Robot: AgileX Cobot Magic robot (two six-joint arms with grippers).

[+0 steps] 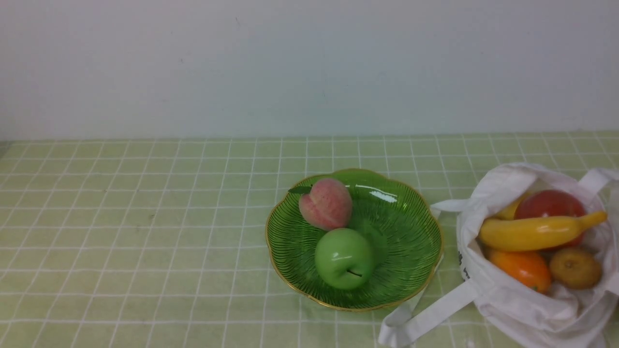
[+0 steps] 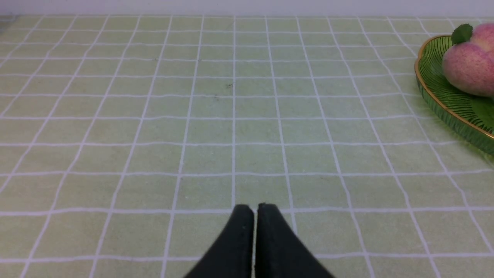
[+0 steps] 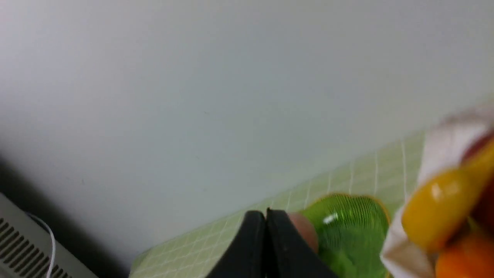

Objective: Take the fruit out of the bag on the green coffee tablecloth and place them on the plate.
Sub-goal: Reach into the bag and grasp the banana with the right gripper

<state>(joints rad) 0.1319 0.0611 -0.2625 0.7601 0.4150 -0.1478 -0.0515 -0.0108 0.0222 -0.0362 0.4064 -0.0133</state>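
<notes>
The white bag [image 1: 512,304] lies open at the right on the green checked tablecloth [image 1: 145,232]. Inside it lie a yellow banana [image 1: 537,232], a red apple [image 1: 551,203], an orange fruit [image 1: 522,268] and a brownish round fruit [image 1: 575,268]. The green plate [image 1: 406,232] in the middle holds a pink peach [image 1: 326,203] and a green apple [image 1: 343,258]. Neither arm shows in the front view. My left gripper [image 2: 254,208] is shut over bare cloth, left of the plate [image 2: 436,88]. My right gripper [image 3: 266,214] is shut and empty, with the plate [image 3: 347,227] and the banana [image 3: 436,208] beyond it.
A pale wall [image 1: 309,63] rises behind the table. The bag's strap handles [image 1: 425,314] trail on the cloth between the plate and the bag. A grey ribbed unit [image 3: 23,247] with a white cable shows at the edge of the right wrist view.
</notes>
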